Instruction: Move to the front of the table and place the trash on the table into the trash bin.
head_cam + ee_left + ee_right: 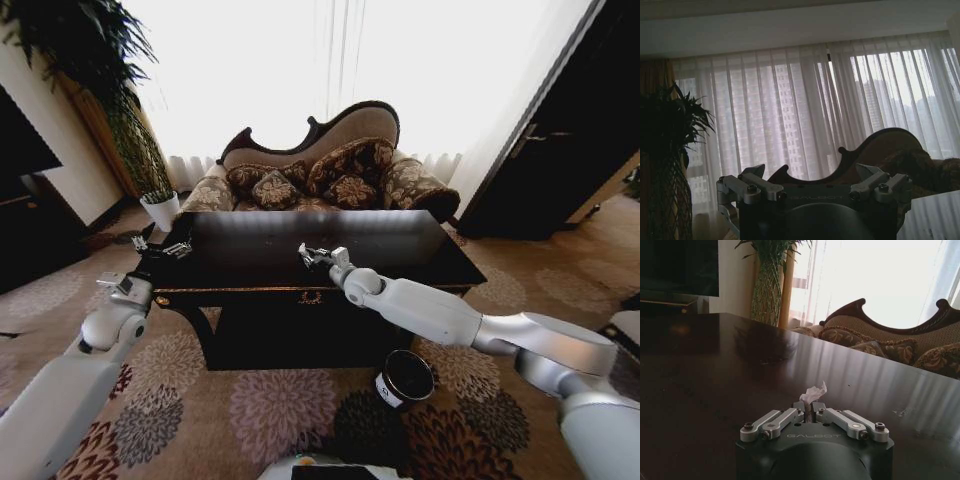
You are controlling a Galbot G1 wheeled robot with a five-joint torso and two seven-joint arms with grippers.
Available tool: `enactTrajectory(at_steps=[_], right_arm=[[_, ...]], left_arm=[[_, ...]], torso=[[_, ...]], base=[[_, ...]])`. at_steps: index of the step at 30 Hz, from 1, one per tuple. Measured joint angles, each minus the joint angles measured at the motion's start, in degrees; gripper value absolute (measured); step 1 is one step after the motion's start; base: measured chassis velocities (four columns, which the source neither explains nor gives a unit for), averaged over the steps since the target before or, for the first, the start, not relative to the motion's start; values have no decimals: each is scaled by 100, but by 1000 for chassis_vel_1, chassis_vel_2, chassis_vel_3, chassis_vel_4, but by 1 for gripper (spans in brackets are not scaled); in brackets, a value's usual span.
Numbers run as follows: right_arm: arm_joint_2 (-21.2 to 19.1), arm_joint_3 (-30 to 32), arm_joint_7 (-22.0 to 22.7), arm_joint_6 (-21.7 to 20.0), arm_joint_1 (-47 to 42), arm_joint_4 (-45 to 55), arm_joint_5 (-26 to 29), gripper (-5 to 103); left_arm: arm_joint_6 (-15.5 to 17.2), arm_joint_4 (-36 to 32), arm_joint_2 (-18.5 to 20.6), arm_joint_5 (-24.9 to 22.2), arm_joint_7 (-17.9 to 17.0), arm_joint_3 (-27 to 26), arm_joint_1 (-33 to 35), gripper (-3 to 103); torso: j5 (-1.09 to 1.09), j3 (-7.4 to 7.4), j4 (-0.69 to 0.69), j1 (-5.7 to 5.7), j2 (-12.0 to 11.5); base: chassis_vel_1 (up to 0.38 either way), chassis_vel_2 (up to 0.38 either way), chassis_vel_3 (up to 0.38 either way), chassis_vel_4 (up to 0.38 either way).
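The glossy black table (400, 245) stands straight ahead, its gold ornament facing me. My right gripper (312, 255) reaches over the table's front middle, just above the top. In the right wrist view, the right gripper (808, 405) is shut on a crumpled white paper wad (815, 391) of the trash, close over the dark tabletop (715, 365). The black trash bin (405, 378) with a white label stands on the carpet at the table's front right, below the right forearm. My left gripper (163, 246) hovers open by the table's front left corner; its fingers (756, 171) are spread and hold nothing.
A patterned brown sofa (320, 170) stands behind the table under bright curtains. A white plant pot (160, 208) and a tall plant (130, 130) stand at the back left. Dark furniture (20, 190) lines the left wall, and a dark door (560, 150) the right.
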Motion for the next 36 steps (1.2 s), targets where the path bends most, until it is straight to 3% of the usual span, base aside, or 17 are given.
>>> enactTrajectory(at_steps=[2, 9, 20, 22, 25, 26, 31, 34, 36], right_arm=[[-36, 41, 39, -6, -24, 64, 17, 2], [-273, 325, 191, -54, -220, 538, 52, 0], [-1374, 1445, 279, -105, -1017, 1715, 121, 0], [-1684, 1896, 275, -105, -1395, 1907, 124, 0], [-1809, 2279, 269, -106, -1785, 2034, 105, 0], [-1961, 2907, 257, -105, -2463, 2230, 36, 0], [-2263, 3848, 228, 14, -3446, 2570, -131, 0], [-2321, 4328, 220, 36, -3882, 2705, -152, 0], [-2298, 5149, 200, 45, -4737, 2944, -205, 0]], left_arm=[[0, 0, 0, 0, 0, 0, 0, 100], [0, 0, 0, 0, 0, 0, 0, 100], [0, 0, 0, 0, 1, 0, 0, 100], [0, 0, 0, 0, 1, 0, 0, 100], [0, 0, 0, 0, 1, 0, 0, 100], [0, 0, 0, 0, 1, 0, 0, 100], [0, 0, 0, 0, 0, 0, 0, 100], [0, 0, 0, 0, 0, 0, 0, 100], [0, 0, 0, 0, -1, 0, 0, 100]], torso=[[0, 0, -1, 0, 0], [0, 1, 0, 0, 0], [1, 1, -1, 0, 0], [-2, -1, 0, 0, 0], [0, 0, -1, 0, 0], [3, 0, -2, 0, 0], [-1, -1, -2, 0, 0], [-1, -1, 0, -1, 1], [0, 0, 0, 0, 0]], base=[[0, 0, 0, 0], [0, 0, 0, 0], [0, 0, 0, 0], [0, 0, 0, 0], [0, 0, 0, 0], [0, 0, 0, 0], [0, 0, 0, 0], [0, 0, 0, 0], [0, 0, 0, 0]])
